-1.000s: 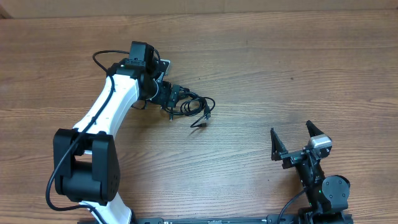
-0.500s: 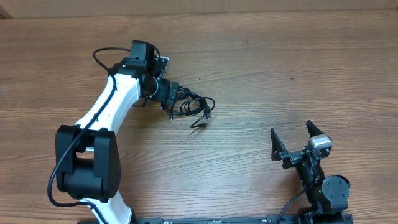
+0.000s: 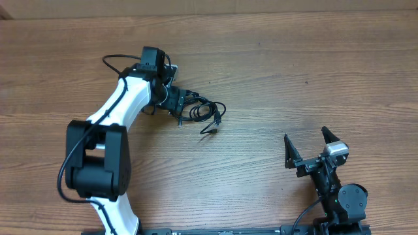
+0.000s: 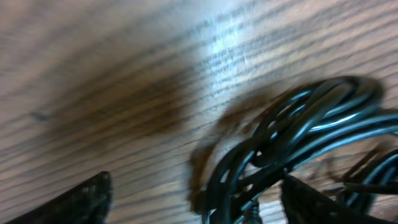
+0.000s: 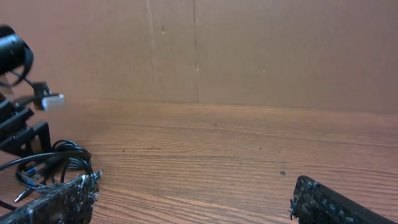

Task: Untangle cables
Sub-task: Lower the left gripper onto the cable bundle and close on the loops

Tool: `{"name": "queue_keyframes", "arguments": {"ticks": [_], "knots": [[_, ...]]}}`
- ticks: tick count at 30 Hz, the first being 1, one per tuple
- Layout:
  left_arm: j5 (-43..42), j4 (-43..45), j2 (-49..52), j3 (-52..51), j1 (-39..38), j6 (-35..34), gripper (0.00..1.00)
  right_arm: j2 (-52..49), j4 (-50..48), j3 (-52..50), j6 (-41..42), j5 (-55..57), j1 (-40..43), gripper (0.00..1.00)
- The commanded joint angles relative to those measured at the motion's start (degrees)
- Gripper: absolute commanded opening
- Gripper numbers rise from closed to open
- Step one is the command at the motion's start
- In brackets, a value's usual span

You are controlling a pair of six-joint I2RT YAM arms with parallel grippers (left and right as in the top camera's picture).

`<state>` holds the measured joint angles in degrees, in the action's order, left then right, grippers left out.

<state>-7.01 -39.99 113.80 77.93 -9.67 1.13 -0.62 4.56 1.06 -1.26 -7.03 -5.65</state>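
Observation:
The cables [image 3: 206, 111] lie as one tangled bundle of thin black loops on the wooden table, left of centre, with a plug end [image 3: 209, 129] sticking out toward the front. My left gripper [image 3: 180, 102] is down at the bundle's left end. In the left wrist view its fingers [image 4: 74, 202] stand wide apart, and the cable loops [image 4: 298, 140] sit between them, close to the right finger. My left gripper [image 4: 194, 186] is open around these strands. My right gripper [image 3: 307, 147] rests open near the table's front right, far from the bundle, with bare wood between its fingers [image 5: 329, 205].
The wooden table [image 3: 294, 72] runs back to a brown cardboard wall [image 5: 249, 50]. The white left arm [image 3: 121, 108] leans across the left side. In the right wrist view the cables [image 5: 53, 158] lie at far left.
The left arm's lower body has swung to the right and its wrist has shifted slightly. The gripper stays at the bundle's left end. The cables and the right arm have not moved.

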Motion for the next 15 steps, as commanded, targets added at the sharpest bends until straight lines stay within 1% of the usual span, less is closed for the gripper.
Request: {"name": "queue_keyframes", "arguments": {"ticks": [1,3,4,7,10,14,15], "knots": [[-0.5,0.2,3.0,-0.7,-0.2,-1.0,0.72,0.5,-0.2,-0.6,0.4,0.5,0.2,1.00],[-0.8,0.2,3.8,-0.7,-0.2,-1.5,0.59,0.5,-0.2,-0.6,0.4,0.5,0.2,1.00],[-1.2,0.2,3.9,-0.7,-0.2,-1.6,0.55,0.5,-0.2,-0.6,0.4,0.5,0.2,1.00],[-2.1,0.3,3.8,-0.6,-0.2,-1.6,0.50,0.5,-0.2,-0.6,0.4,0.6,0.2,1.00],[-2.1,0.3,3.8,-0.6,-0.2,-1.6,0.39,0.5,-0.2,-0.6,0.4,0.5,0.2,1.00],[-3.3,0.2,3.8,-0.6,-0.2,-1.6,0.06,0.5,-0.2,-0.6,0.4,0.5,0.2,1.00],[-3.8,0.2,3.8,-0.6,-0.2,-1.6,0.04,0.5,-0.2,-0.6,0.4,0.5,0.2,1.00]]}}
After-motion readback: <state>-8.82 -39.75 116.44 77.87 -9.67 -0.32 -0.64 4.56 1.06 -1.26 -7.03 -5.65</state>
